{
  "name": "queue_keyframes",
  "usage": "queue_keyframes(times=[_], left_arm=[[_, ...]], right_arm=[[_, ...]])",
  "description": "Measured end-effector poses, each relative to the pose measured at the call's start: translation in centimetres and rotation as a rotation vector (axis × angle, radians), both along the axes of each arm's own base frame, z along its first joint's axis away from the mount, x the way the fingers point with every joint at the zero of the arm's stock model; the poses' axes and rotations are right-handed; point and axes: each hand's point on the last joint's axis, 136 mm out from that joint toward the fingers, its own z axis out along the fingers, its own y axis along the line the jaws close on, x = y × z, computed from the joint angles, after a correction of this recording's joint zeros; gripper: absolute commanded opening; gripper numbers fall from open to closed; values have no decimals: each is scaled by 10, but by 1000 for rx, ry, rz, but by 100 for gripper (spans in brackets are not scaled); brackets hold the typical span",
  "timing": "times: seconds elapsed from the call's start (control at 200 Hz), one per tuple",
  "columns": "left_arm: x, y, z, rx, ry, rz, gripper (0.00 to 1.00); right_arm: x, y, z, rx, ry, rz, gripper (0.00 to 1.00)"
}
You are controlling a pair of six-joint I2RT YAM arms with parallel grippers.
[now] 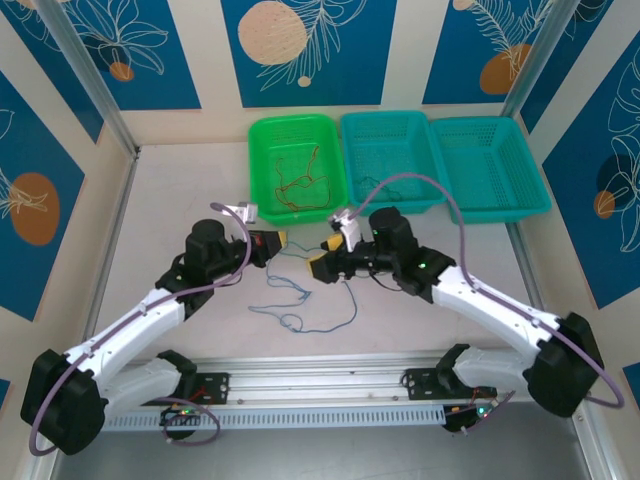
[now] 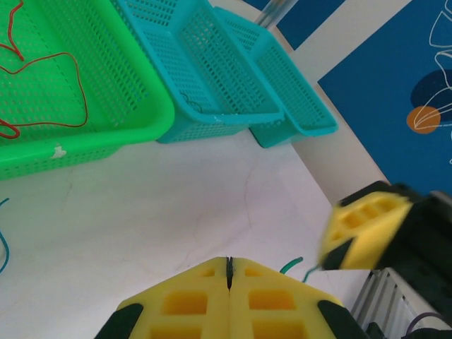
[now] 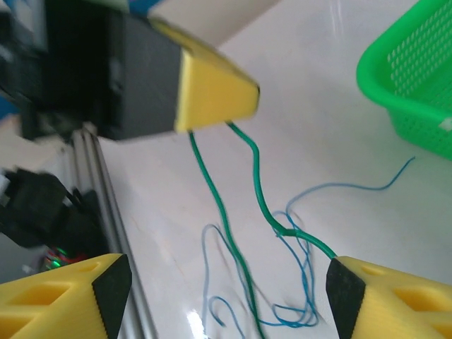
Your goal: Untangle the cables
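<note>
Two grippers meet near the centre of the worktop (image 1: 180, 190), tips facing each other and just apart.

1. Left gripper (image 1: 272, 240): jaws fully closed, yellow pads pressed together. The green cable (image 3: 256, 176) is clamped between them. In the right wrist view two green strands leave its tip and run down toward the near edge. In the left wrist view a short green end shows just beside the closed pads.

2. Right gripper (image 3: 226, 282): jaws spread wide, nothing clamped. One green strand runs down to the edge of one finger; contact cannot be confirmed.

3. Blue-grey cable (image 3: 353, 187): lies loose on the worktop, in its own loops below the raised green strands, with one end trailing toward the green basket (image 1: 262, 150).

4. Red-orange cables (image 2: 80, 85): lie coiled inside the green basket, which stands at the far edge of the worktop, touching the nearer of two teal baskets (image 1: 395, 207) set in a row on its right.
</note>
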Motion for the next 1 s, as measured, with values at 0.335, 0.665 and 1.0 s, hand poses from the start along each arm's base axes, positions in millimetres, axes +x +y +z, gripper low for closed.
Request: queue_keyframes(times=[0.335,0.665,1.0], left_arm=[[-3,1,-10,33,29,-4,0],[-4,5,8,8,-47,6,66],[-33,-17,28,-27,-153,-150,67]], right_arm=[[11,12,-51,-142,9,58,12],[33,-9,-29,-58,-6,-60,0],[157,-143,14,188,-10,-683,0]])
